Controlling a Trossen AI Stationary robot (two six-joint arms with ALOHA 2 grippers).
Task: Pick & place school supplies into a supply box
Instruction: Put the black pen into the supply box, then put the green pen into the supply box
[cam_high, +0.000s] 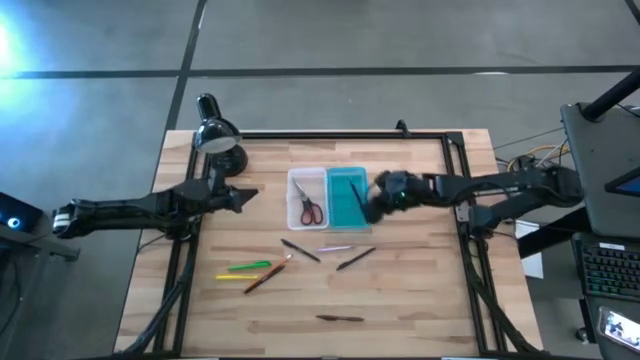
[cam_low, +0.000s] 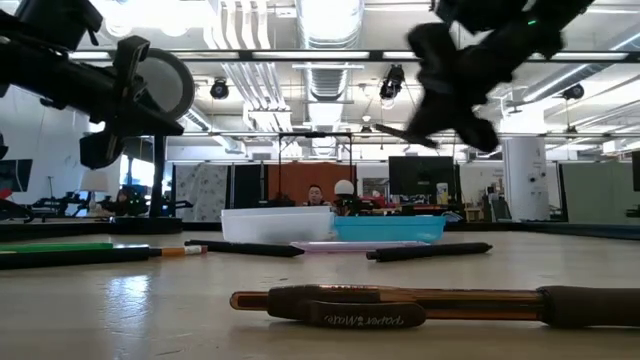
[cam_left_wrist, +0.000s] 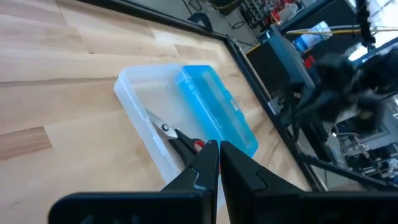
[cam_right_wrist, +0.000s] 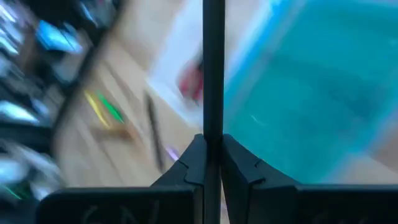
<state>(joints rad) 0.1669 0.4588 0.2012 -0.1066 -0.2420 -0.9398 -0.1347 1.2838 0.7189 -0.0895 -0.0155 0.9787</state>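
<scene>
The supply box lies open at the table's middle: a clear tray (cam_high: 306, 190) holding red-handled scissors (cam_high: 311, 211), joined to a teal lid (cam_high: 343, 200). My right gripper (cam_high: 371, 206) hangs over the lid's right edge, shut on a dark pen (cam_high: 357, 195). My left gripper (cam_high: 247, 195) is shut and empty, left of the tray; it also shows in the left wrist view (cam_left_wrist: 219, 152). Loose on the table nearer the front lie a dark pen (cam_high: 300, 250), a lilac pen (cam_high: 335, 248), another dark pen (cam_high: 355, 258), a green pen (cam_high: 248, 266), a yellow one (cam_high: 233, 277), an orange pencil (cam_high: 266, 275) and a dark brown pen (cam_high: 340, 318). My right gripper pinches the dark pen between its two fingers (cam_right_wrist: 198, 155), near one end of the pen's shaft (cam_right_wrist: 213, 127). The rest of the pen sticks out past the fingertips, along the fingers. The pen is lifted clear (cam_low: 400, 134), above the teal lid.
A black desk lamp (cam_high: 218, 135) stands at the far left corner. A dark frame (cam_high: 455, 150) runs along the table's far and side edges. Bare wood lies at the front right.
</scene>
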